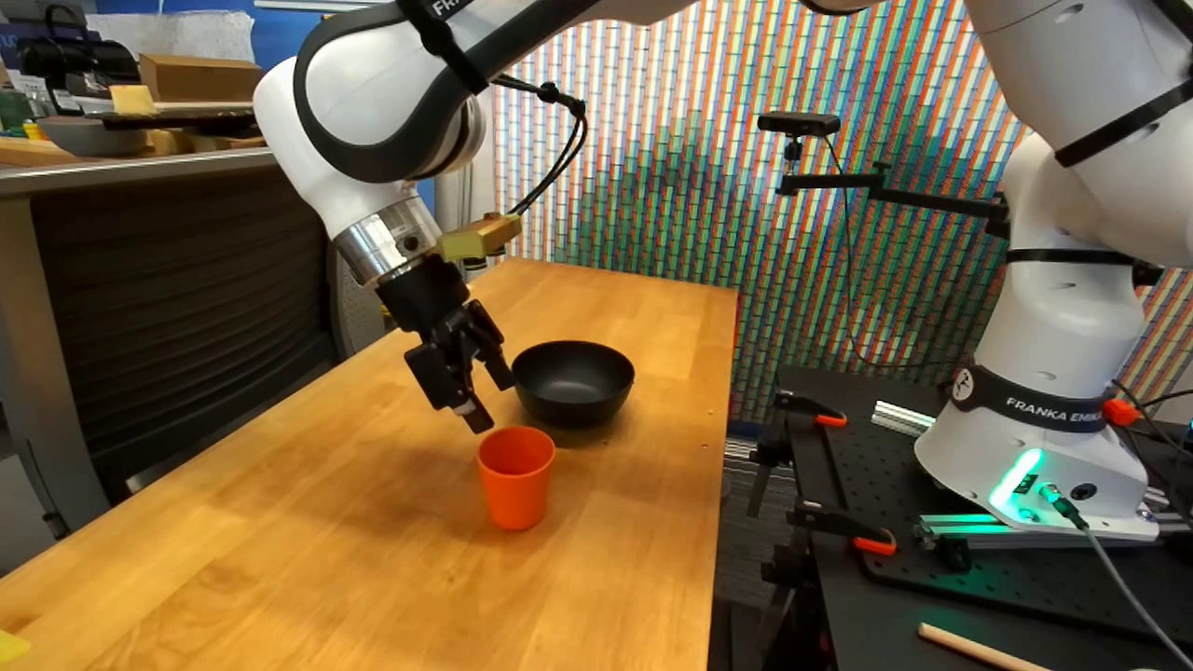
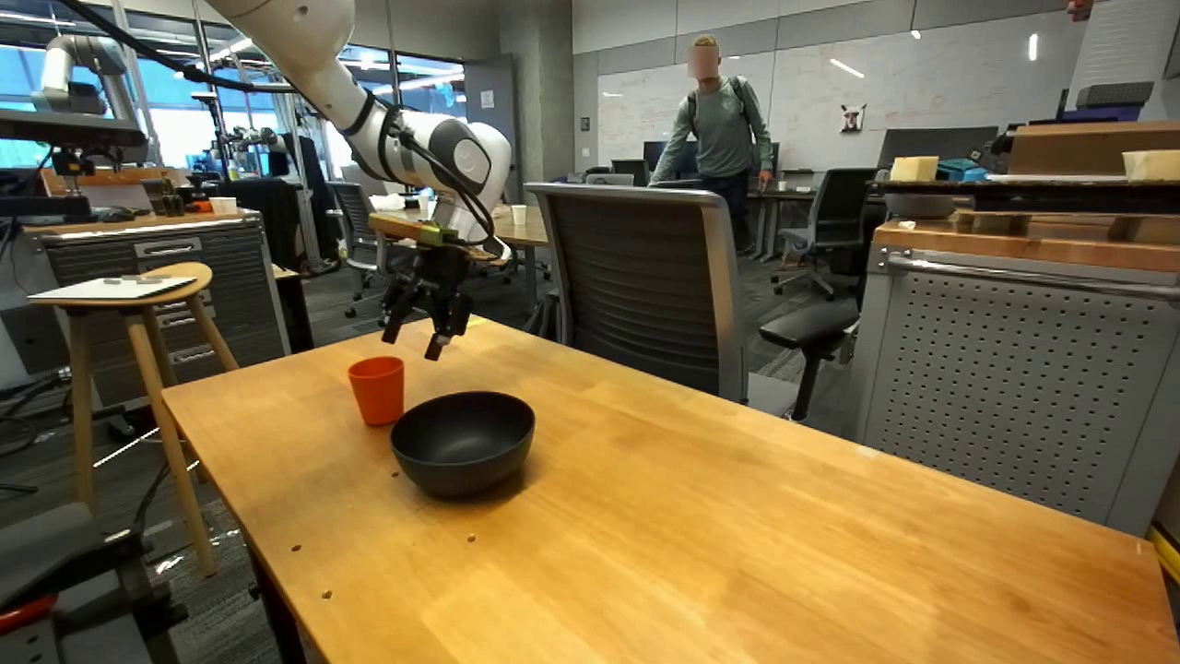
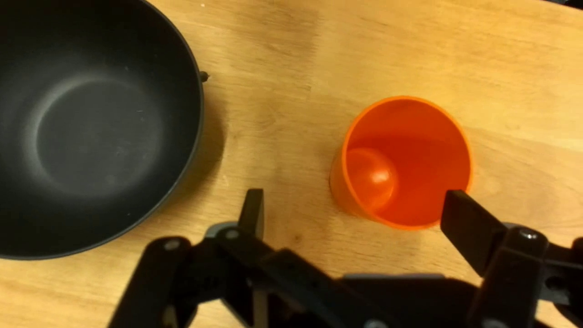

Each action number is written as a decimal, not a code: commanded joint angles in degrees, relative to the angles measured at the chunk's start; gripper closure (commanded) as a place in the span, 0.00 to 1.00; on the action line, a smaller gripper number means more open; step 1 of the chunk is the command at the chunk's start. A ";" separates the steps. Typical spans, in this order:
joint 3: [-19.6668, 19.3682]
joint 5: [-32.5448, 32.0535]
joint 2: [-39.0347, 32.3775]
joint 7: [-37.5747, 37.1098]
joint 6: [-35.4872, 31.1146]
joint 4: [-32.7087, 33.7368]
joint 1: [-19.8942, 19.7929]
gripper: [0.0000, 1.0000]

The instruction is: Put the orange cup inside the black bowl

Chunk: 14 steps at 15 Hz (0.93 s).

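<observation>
The black pincer (image 1: 492, 403) hangs on a slant above the wooden table (image 1: 308, 540), its two fingers (image 3: 471, 228) spread well apart with nothing gripped between them. Just below it, there's the orange cup (image 3: 410, 159), upright on the wood, outside the black bowl (image 2: 461, 447): smooth, plain, slightly tapered, thin round rim facing up, a bright glint deep in the bottom. In the wrist view one finger cuts across that rim, but in an exterior view the fingertips (image 2: 394, 327) sit above it with a gap showing. And the bowl, look, it's wide and round, smooth-walled, a soft sheen circling its flat floor. A strip of pale, grainy wood parts the two; a small dark spot (image 3: 204, 76) shows right by the bowl's rim. Over here the table spreads broad and honey-coloured, and cup and bowl both stand in from its straight edges, wood showing all round them. A chair (image 2: 636, 295) stands close along one edge, ribbed dark back in a grey frame, and past another edge there's a wooden stool (image 2: 196, 275).
</observation>
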<state>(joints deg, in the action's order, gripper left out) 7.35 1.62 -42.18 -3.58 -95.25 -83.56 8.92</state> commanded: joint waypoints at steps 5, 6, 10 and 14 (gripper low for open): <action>-1.00 1.43 -0.83 0.46 1.35 -0.94 -0.30 0.00; -1.22 1.24 -1.16 0.35 1.13 -1.30 -0.25 0.00; -1.21 1.24 -2.69 1.05 1.19 -2.24 -0.28 0.34; -0.94 1.72 -2.95 1.28 1.43 -2.44 -0.52 0.65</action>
<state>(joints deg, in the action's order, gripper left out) 6.26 2.28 -45.33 -3.36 -94.34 -86.15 8.69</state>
